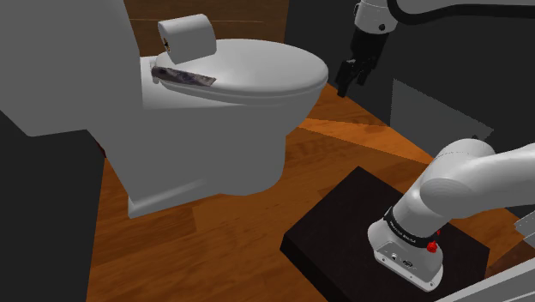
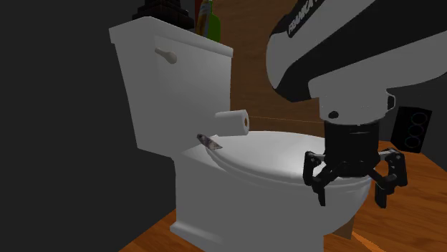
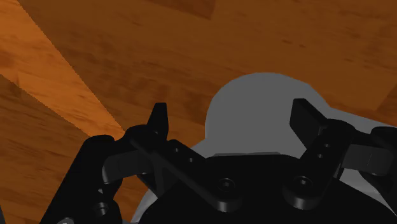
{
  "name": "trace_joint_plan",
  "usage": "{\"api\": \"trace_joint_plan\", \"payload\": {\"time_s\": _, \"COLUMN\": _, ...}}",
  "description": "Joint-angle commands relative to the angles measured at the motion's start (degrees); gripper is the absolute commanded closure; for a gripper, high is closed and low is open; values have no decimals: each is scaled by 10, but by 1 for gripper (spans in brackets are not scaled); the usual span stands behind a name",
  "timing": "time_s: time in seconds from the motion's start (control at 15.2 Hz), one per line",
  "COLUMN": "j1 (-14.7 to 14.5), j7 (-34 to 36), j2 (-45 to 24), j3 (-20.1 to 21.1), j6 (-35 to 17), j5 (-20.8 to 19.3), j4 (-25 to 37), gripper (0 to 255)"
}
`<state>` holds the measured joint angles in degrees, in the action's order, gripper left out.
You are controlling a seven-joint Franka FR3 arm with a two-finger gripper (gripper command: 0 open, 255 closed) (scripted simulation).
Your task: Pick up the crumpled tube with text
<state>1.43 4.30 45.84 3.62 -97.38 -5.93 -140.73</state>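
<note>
The crumpled tube is a flat, dark grey-purple thing with faint print. It lies on the closed white toilet lid close to the tank, just in front of a toilet paper roll. In the second exterior view the tube sits at the lid's back edge beside the roll. My black gripper hangs open in the air past the front of the toilet, well away from the tube. Its fingers stand apart with nothing between them. Looking along the gripper, I see the toilet's rounded front over the wooden floor.
The white tank rises behind the lid, with a green bottle and dark items behind it. A wooden floor surrounds the toilet. The black stand is at the shoulder view's lower right. A black speaker-like box stands at the second exterior view's right.
</note>
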Motion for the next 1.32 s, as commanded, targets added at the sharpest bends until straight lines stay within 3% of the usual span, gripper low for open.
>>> {"api": "trace_joint_plan", "payload": {"time_s": 0.0, "j1": 0, "j7": 0, "j2": 0, "j3": 0, "j6": 0, "j5": 0, "j4": 0, "gripper": 0}}
{"api": "trace_joint_plan", "payload": {"time_s": 0.59, "j1": -38, "j7": -19, "j2": -172, "j3": 46, "j6": -44, "j5": 9, "j4": 138, "gripper": 0}}
{"api": "trace_joint_plan", "payload": {"time_s": 1.25, "j1": -73, "j7": -35, "j2": -351, "j3": 105, "j6": -43, "j5": -9, "j4": 327, "gripper": 0}}
